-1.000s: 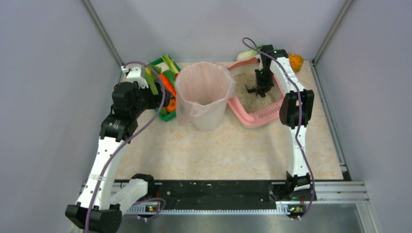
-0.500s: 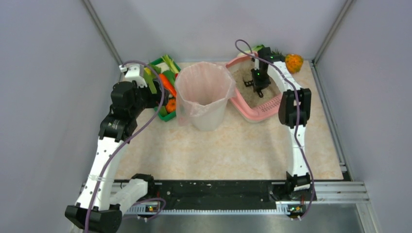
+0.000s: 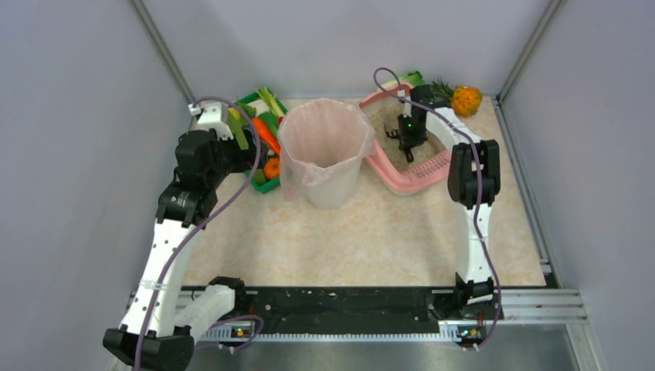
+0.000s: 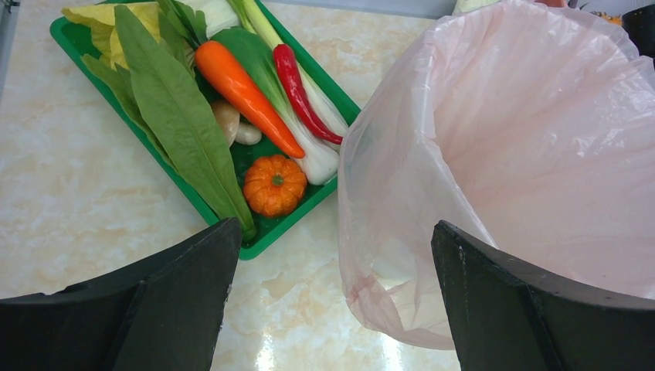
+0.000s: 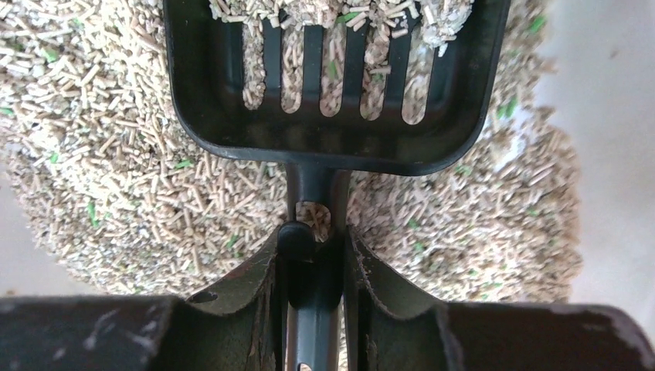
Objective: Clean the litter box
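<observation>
The pink litter box (image 3: 384, 168) stands at the back right, filled with grey-beige pellet litter (image 5: 123, 154). My right gripper (image 3: 403, 141) is inside the box and shut on the handle of a black slotted scoop (image 5: 332, 85). The scoop's blade rests in the litter with pellets on it. My left gripper (image 4: 332, 301) is open and empty, hovering left of the pink-lined bin (image 3: 324, 151), by the front edge of the green tray.
A green tray of vegetables (image 3: 261, 143) with a carrot, chilli and small pumpkin sits back left, also in the left wrist view (image 4: 255, 224). A small pineapple (image 3: 466, 98) lies at the back right corner. Grey walls enclose the table.
The litter box has shifted and turned toward the back left. My right gripper moved with the scoop toward the back left of the litter. The left arm has barely moved.
</observation>
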